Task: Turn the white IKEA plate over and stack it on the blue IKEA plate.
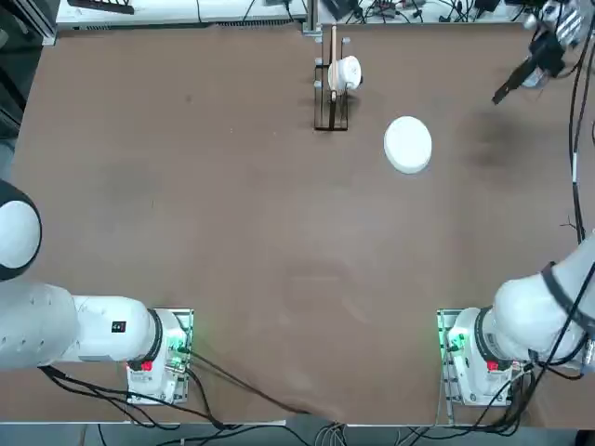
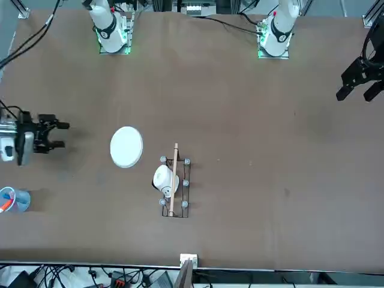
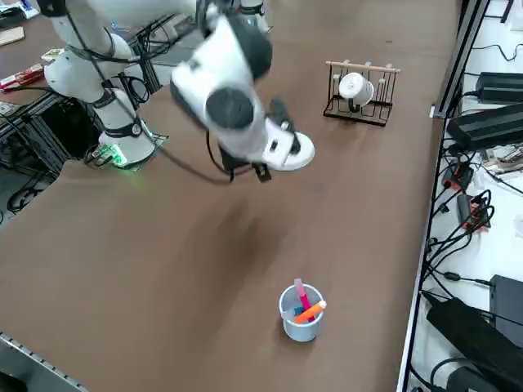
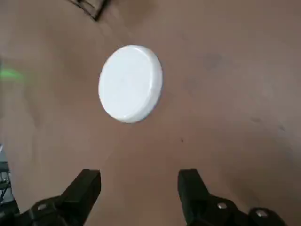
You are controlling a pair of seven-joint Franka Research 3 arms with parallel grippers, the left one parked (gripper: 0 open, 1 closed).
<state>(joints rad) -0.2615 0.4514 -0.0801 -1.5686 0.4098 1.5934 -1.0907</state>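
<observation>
Hovering clear of the bench near its far right corner, right gripper (image 4: 138, 186) released, fingers spread, empty; white IKEA plate (image 1: 407, 144) lying upside down toward the far edge, beside the rack (image 1: 331, 102) with white cup (image 1: 346, 72).

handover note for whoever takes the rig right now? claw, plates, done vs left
Right claw: open, empty, up off the table and well away from the plates, out toward the robot's right edge.
White IKEA plate: lies upside down on the table, beside the dark rack that holds a white cup. It appears to sit on top of another plate; the blue IKEA plate cannot be made out in any view, so it is probably underneath.
Done: flip and stack look finished.
Left: confirm that the blue plate is under it, then park the arm.
</observation>
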